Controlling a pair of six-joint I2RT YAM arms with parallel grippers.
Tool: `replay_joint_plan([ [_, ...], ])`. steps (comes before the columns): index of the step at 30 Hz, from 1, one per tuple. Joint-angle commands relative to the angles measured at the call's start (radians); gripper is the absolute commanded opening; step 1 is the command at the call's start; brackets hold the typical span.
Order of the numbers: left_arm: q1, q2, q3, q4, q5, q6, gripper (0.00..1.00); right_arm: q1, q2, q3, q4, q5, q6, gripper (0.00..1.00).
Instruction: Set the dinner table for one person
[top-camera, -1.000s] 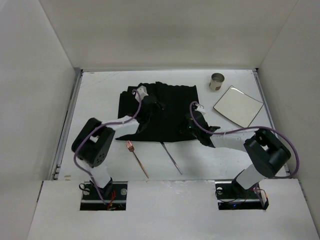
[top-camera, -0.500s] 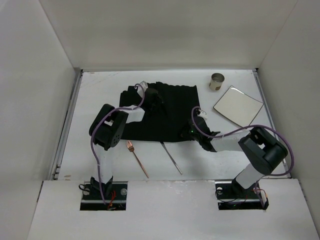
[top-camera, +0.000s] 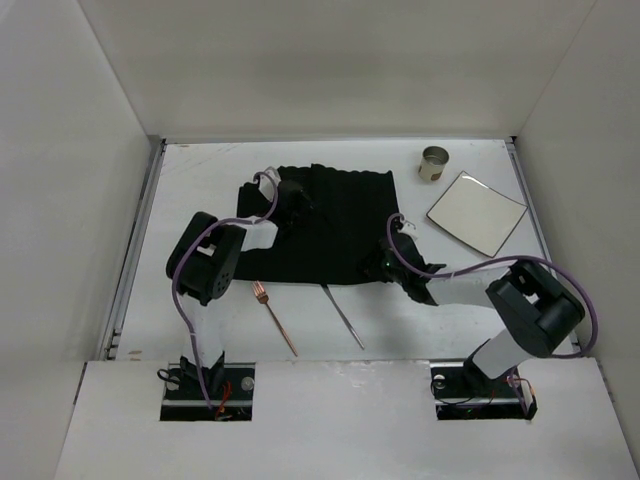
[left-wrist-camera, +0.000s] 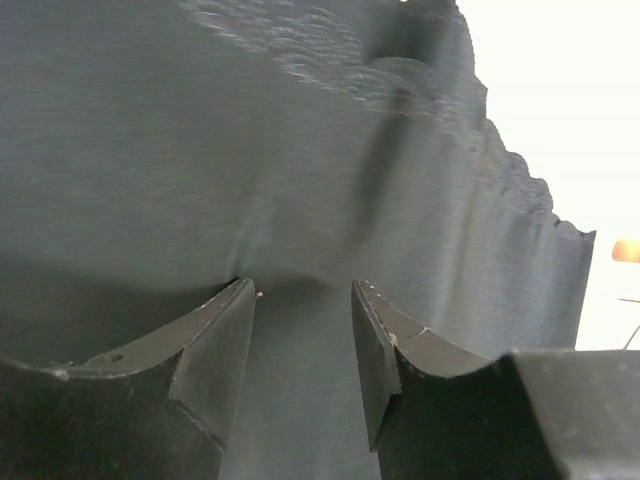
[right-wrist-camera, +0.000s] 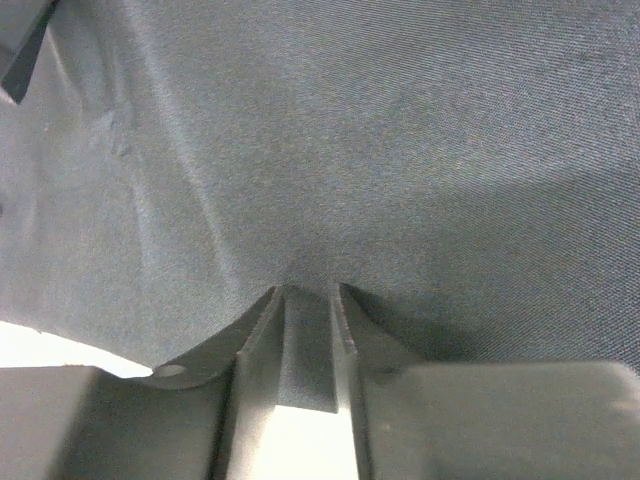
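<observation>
The left end effector (left-wrist-camera: 300, 291) stands with its two dark fingers apart, the tips pressing down on a black rectangular cloth mat (left-wrist-camera: 200, 140) without pinching any of it. The cloth puckers slightly between the tips, and ripples run through it toward its edge. The right end effector (right-wrist-camera: 305, 293) presses on the same mat: its fingers are nearly together, with a small gap between them and the cloth lying flat beneath.

From above, the left end effector sits on the mat's far left part and the right one at its near right edge. Both arms reach forward from their bases, trailing purple cables.

The mat lies in the middle of the large matte-white rectangular surface (top-camera: 200, 200), which runs from the arm bases to the back wall, with thin metal rails along its two sides. The mat's left edge is bunched and uneven.

Just in front of the mat, on the bare surface, lie a copper-coloured fork (top-camera: 275, 318) and a slim silver utensil (top-camera: 342, 315), both angled and apart from each other. Off the mat's far right corner stands a small round metal cup (top-camera: 433, 163), and just beside it lies a square white plate (top-camera: 476, 212), turned at an angle.
</observation>
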Motion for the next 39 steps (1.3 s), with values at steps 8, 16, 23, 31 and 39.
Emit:
replay_joint_plan([
  [8,-0.060,-0.334,-0.222,0.045,-0.046,0.053,0.44,-0.013,-0.257,0.038,-0.166,0.034,-0.085,0.52],
  [16,-0.151,-0.549,-0.490,0.179,-0.040,0.148,0.39,-0.278,-0.441,0.009,-0.274,0.154,-0.030,0.36],
  [23,-0.161,-0.681,-0.670,0.290,-0.034,0.165,0.39,-0.620,-0.515,-0.032,-0.262,0.165,-0.011,0.05],
  [31,-0.209,-0.639,-0.701,0.369,-0.009,0.161,0.41,-0.918,-0.527,-0.115,-0.249,0.133,-0.031,0.44],
  [39,-0.203,-0.642,-0.722,0.393,-0.020,0.152,0.42,-1.032,-0.351,-0.111,-0.132,0.026,-0.016,0.58],
])
